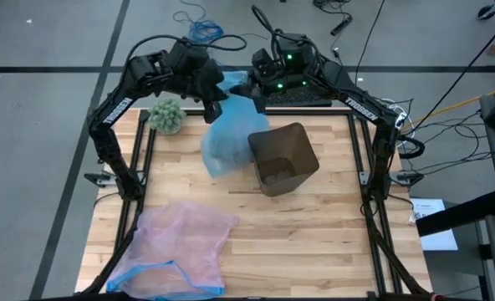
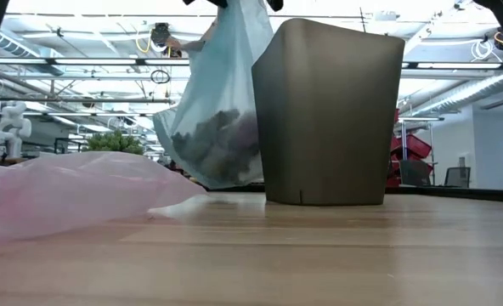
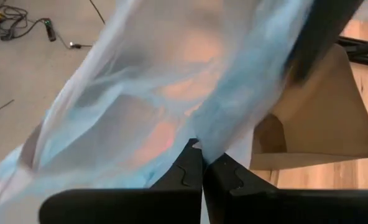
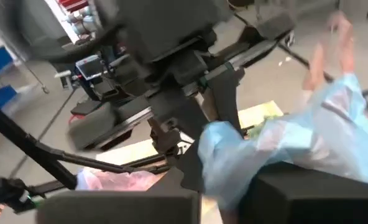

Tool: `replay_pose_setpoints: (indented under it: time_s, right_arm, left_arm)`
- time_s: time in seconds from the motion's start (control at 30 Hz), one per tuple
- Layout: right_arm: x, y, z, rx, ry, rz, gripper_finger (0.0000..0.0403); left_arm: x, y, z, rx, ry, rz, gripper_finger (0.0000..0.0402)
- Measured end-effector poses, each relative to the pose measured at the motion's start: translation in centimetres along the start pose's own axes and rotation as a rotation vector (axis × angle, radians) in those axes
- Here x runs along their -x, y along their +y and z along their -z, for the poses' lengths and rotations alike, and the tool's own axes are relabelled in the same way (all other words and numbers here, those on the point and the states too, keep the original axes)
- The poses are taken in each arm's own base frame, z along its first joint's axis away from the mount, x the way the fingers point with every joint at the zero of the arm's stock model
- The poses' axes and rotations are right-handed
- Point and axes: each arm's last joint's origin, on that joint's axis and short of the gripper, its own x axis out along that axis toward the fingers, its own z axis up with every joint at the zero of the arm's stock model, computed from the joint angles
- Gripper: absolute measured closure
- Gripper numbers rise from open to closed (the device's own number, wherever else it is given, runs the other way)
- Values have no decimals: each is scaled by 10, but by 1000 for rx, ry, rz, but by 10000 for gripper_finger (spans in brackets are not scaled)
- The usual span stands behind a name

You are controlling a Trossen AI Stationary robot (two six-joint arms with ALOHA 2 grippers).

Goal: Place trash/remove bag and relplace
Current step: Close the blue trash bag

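The light-blue bag hangs over the table's far middle, left of the brown bin, which stands upright on its base. Dark trash fills the bag's lower part. My left gripper is shut on the bag's top from the left. My right gripper is shut on the top from the right. Whether the bag's bottom touches the table, I cannot tell. My left gripper pinches the bag's upper film between its two shut fingers, slanting downward from the table's far left. The film runs away from the fingers in gathered folds, and the bag hangs below them. My right gripper has a gathered bunch of the bag's top between its fingers, coming nearly level from the far right. The gripper's own body hides the exact place of contact. The bag hangs below it.
A translucent pink bag with a blue rim lies flat at the table's near left. A fuzzy green ball sits at the far left. Bare wood lies near and right of the bin. Cables lie on the floor beyond the table.
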Motion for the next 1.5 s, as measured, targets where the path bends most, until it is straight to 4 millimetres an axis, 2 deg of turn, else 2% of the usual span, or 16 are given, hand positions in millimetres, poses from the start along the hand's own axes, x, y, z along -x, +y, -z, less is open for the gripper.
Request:
replay_pose_setpoints:
  time_s: [0.33, 0.5, 0.6, 0.7, 0.87, 0.97, 1.17, 1.5]
  right_arm:
    - [23, 10, -1, 173, 46, 14, 253]
    - [34, 15, 0, 344, 71, 11, 217]
    - [41, 23, -5, 495, 41, 49, 216]
    - [44, 32, -8, 701, 27, 169, 226]
    - [30, 45, -7, 1042, 55, 321, 254]
    - [22, 56, -8, 1174, 25, 350, 269]
    - [3, 62, -8, 1290, -7, 417, 294]
    - [-22, 50, -2, 1361, 62, 527, 307]
  left_arm:
    - [39, 15, 7, 73, -84, -99, 401]
    - [52, 18, 10, 105, -118, -81, 401]
    - [53, 18, 10, 122, -122, -75, 401]
    - [53, 18, 10, 127, -122, -68, 401]
    - [53, 17, 10, 144, -126, -52, 401]
    - [51, 18, 8, 151, -139, -52, 401]
    - [50, 18, 7, 151, -147, -40, 401]
    - [50, 18, 6, 148, -155, -21, 401]
